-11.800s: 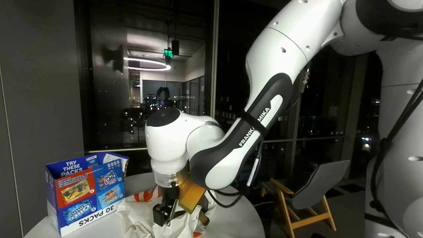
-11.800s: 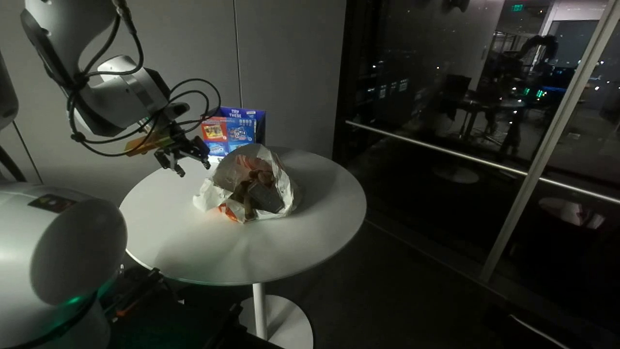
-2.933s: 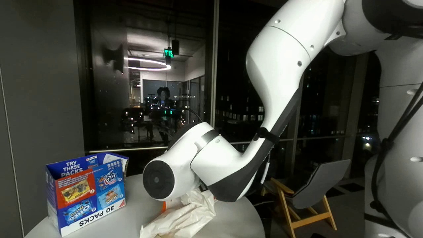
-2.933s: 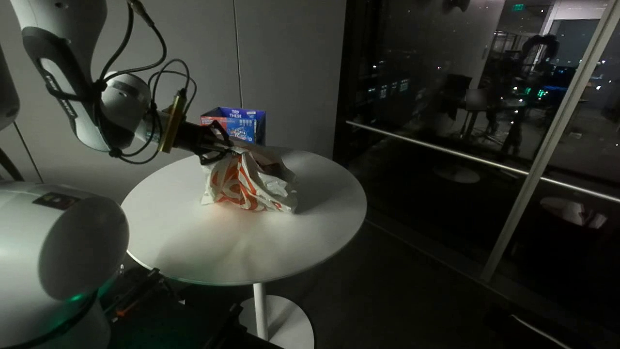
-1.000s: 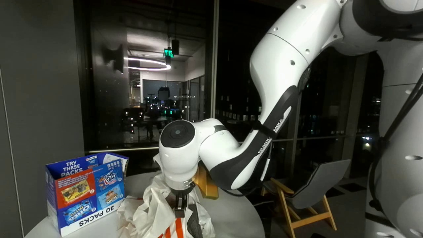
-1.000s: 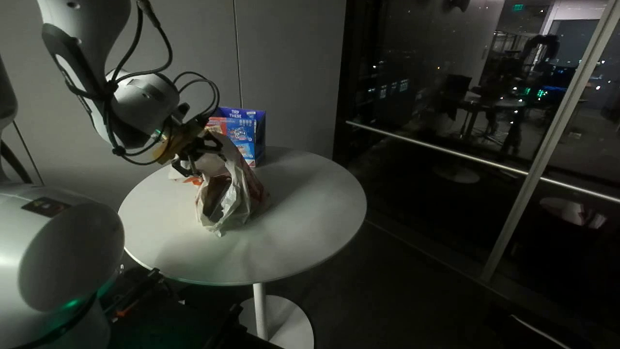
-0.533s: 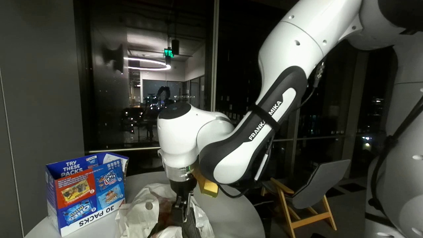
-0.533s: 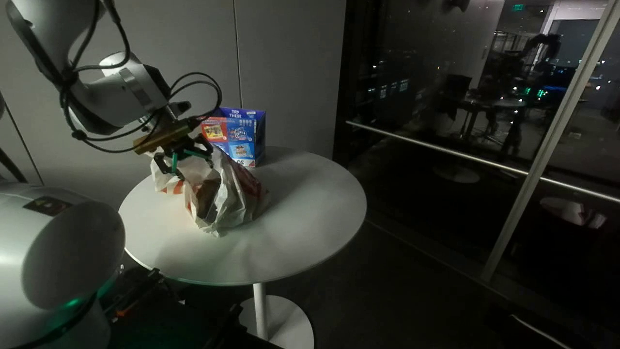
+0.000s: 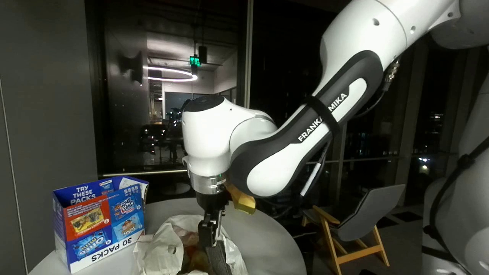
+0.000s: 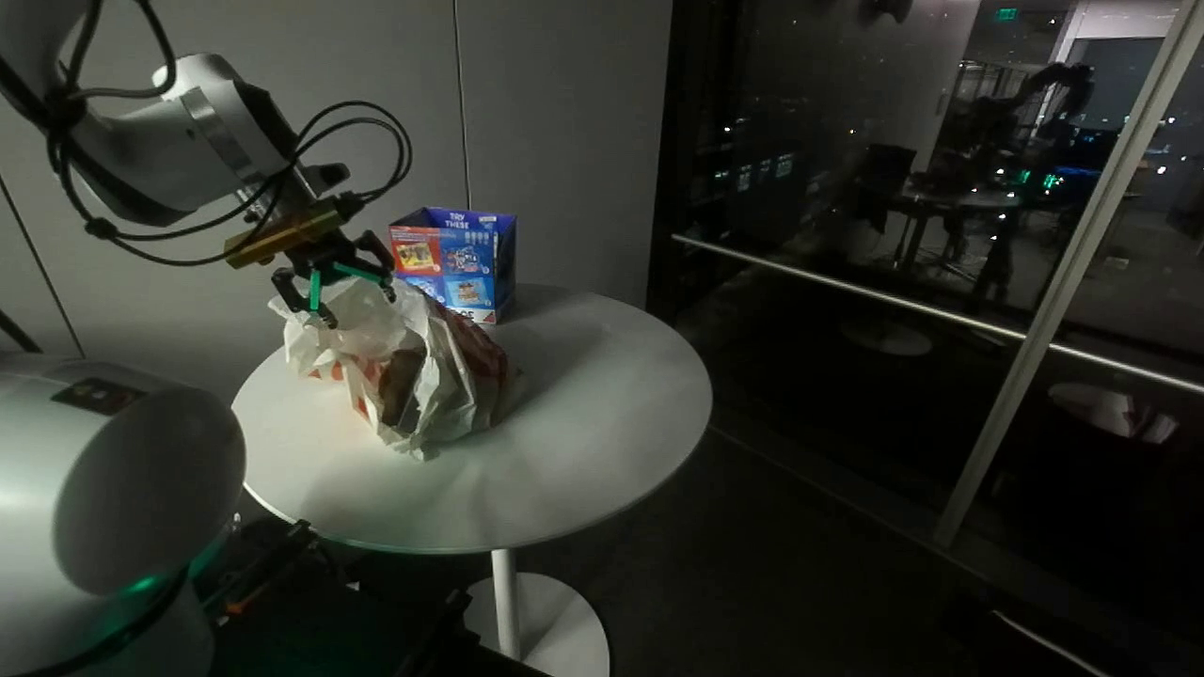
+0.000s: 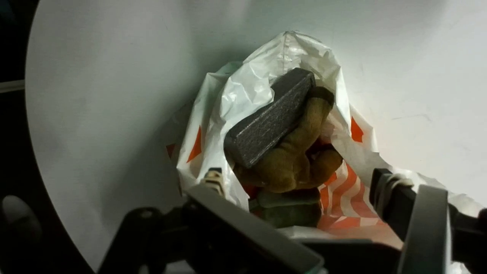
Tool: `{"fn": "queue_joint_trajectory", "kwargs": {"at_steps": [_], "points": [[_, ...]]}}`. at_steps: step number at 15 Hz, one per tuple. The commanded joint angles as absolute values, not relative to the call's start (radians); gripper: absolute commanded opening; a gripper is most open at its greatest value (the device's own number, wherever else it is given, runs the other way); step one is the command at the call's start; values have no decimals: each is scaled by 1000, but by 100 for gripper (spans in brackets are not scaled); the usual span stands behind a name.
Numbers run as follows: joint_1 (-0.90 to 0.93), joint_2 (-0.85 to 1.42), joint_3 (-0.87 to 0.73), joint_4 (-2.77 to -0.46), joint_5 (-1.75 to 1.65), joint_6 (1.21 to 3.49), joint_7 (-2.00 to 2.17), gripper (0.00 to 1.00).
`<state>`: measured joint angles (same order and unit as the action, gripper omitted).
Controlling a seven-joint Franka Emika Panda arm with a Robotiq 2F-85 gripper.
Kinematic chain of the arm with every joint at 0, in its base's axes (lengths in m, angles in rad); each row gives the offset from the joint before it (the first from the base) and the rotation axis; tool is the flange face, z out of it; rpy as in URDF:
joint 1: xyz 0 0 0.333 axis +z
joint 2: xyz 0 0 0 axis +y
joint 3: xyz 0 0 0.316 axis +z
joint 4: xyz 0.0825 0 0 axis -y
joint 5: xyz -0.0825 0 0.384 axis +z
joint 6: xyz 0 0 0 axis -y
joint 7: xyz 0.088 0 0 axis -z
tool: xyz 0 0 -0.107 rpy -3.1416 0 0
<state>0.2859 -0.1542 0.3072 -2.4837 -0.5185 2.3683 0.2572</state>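
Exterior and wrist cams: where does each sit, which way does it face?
In an exterior view: slightly above the table, facing dark windows and a chair; arm shows at right.
In an exterior view: high beside the robot's base, angled down at the table; base, arm and gripper show.
Wrist view: on the wrist, facing down into the open white bag; fingers show.
Shared: both exterior views show the snack box, white bag and gripper.

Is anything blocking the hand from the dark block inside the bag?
Partly: in the wrist view, a fold of the bag laps over part of one long edge of the dark block, and a brown soft-looking thing lies along the other. Nothing visible covers the face between.
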Motion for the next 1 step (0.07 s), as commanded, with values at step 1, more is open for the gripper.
{"fn": "queue_joint_trajectory", "kwargs": {"at_steps": [1], "points": [[276, -195, 299, -2504, -465, 2390, 180, 100]]}}
